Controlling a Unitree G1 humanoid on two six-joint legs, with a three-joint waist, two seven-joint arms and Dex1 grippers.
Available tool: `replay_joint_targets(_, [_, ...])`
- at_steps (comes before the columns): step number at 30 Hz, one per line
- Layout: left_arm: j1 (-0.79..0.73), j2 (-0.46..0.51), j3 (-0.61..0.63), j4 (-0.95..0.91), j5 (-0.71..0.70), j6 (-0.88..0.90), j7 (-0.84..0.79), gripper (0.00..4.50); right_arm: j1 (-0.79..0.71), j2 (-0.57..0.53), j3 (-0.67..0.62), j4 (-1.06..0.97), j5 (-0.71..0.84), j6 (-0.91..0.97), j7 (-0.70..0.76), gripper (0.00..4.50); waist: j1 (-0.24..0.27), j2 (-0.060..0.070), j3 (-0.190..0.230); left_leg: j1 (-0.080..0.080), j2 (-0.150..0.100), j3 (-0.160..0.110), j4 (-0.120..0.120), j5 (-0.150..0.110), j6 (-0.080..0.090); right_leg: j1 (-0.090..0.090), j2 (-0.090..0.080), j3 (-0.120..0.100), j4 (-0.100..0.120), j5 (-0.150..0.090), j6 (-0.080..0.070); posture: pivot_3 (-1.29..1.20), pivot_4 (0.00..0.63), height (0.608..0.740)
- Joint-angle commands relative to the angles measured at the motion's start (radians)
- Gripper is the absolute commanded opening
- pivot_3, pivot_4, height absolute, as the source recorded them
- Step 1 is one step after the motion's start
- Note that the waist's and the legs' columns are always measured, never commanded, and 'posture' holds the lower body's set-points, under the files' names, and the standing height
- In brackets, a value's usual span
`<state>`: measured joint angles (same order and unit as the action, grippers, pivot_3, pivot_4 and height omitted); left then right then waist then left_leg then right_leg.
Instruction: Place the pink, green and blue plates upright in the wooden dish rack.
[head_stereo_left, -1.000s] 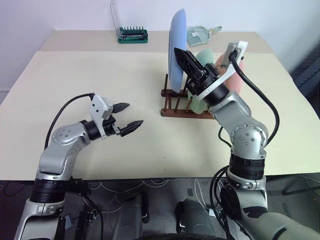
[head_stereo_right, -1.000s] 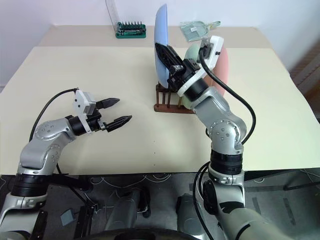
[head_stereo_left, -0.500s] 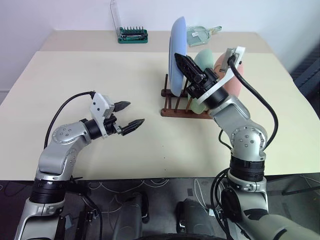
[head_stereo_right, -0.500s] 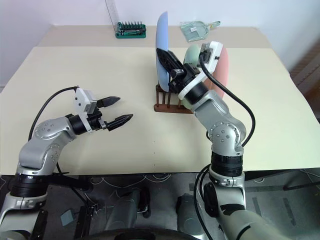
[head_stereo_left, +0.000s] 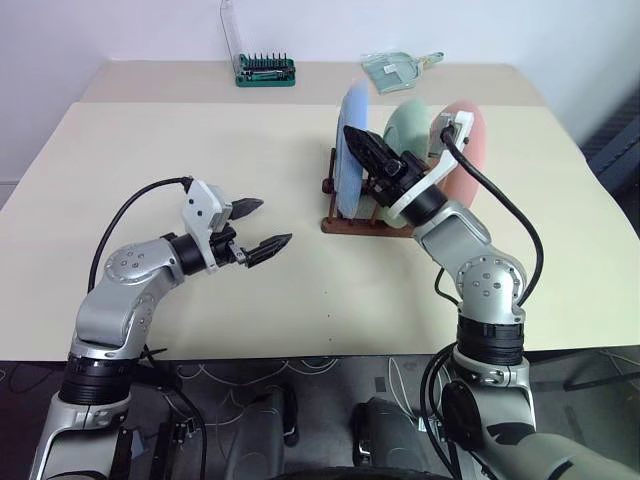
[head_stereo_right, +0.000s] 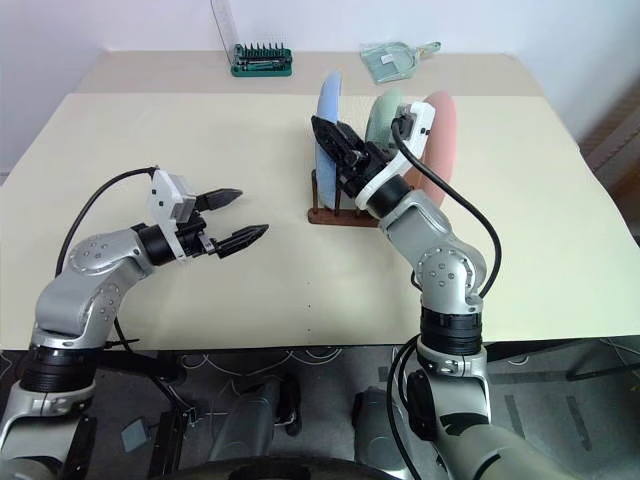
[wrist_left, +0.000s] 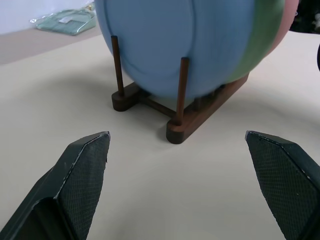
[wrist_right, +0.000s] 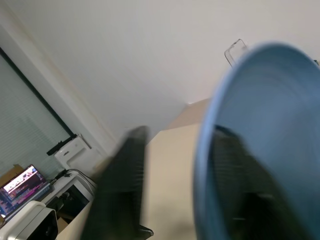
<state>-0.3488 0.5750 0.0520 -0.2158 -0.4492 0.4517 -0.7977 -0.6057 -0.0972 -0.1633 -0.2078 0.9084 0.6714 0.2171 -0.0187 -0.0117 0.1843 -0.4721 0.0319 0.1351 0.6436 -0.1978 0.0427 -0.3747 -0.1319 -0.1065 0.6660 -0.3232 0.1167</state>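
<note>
We note the wooden dish rack (head_stereo_left: 372, 222), dark brown, two base rails with thin round upright pegs, standing on the matte cream bench (head_stereo_left: 200, 160) right of centre. Three smooth round plates stand upright in it, edge toward us: blue plate (head_stereo_left: 352, 150) at the left end, green plate (head_stereo_left: 412, 125) in the middle, pink plate (head_stereo_left: 467, 150) at the right. From the left wrist view the blue plate sits between pegs, its lower rim down between the rails; the green and pink show behind it as crescents.

Right pincer (head_stereo_left: 368, 158): black ribbed fingers straddle the blue plate's rim, parted, with a gap showing in its wrist view. Whether a pad touches the plate we cannot tell; that view is blurred. The arm covers the green plate's lower part and the right end of the rack.

Left pincer (head_stereo_left: 256, 228): fingers spread wide, empty, above bare bench, well apart from the rack, pointing toward it.

At the bench's far edge: a green-based bit case (head_stereo_left: 265, 70) with clear lid raised, and a clear packet (head_stereo_left: 400, 68), contents unreadable.
</note>
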Motion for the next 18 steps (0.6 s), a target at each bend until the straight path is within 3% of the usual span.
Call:
replay_joint_targets(1, [-0.009, -0.006, 0.008, -0.038, -0.015, -0.004, 0.003, 4.50, -0.016, -0.009, 0.005, -0.036, -0.011, -0.012, 0.003, 3.90, 0.000, 0.000, 0.000, 0.000, 0.000, 0.000, 0.000, 0.000, 0.000, 0.000, 0.000, 0.000, 0.000, 0.000, 0.000, 0.00, 0.150, 0.736])
replay_joint_targets(2, [-0.009, -0.006, 0.008, -0.040, -0.015, -0.003, 0.003, 4.50, -0.016, -0.011, 0.007, -0.039, -0.014, -0.013, 0.004, 4.43, 0.000, 0.000, 0.000, 0.000, 0.000, 0.000, 0.000, 0.000, 0.000, 0.000, 0.000, 0.000, 0.000, 0.000, 0.000, 0.00, 0.150, 0.736])
replay_joint_targets(12, [0.002, -0.013, 0.011, -0.008, -0.003, -0.031, -0.011, 4.50, -0.102, -0.128, 0.037, -0.109, -0.108, -0.024, 0.040, 4.43, 0.000, 0.001, 0.000, 0.000, 0.000, 0.000, 0.000, 0.000, 0.000, 0.000, 0.000, 0.000, 0.000, 0.000, 0.000, 0.00, 0.150, 0.736])
replay_joint_targets(18, [0.009, -0.025, 0.010, 0.022, 0.007, -0.065, -0.017, 4.50, -0.124, -0.279, 0.061, -0.193, -0.195, -0.024, 0.114, 4.43, 0.003, 0.001, 0.000, 0.000, 0.000, 0.000, 0.000, 0.000, 0.000, 0.000, 0.000, 0.000, -0.001, 0.000, 0.000, 0.00, 0.150, 0.736])
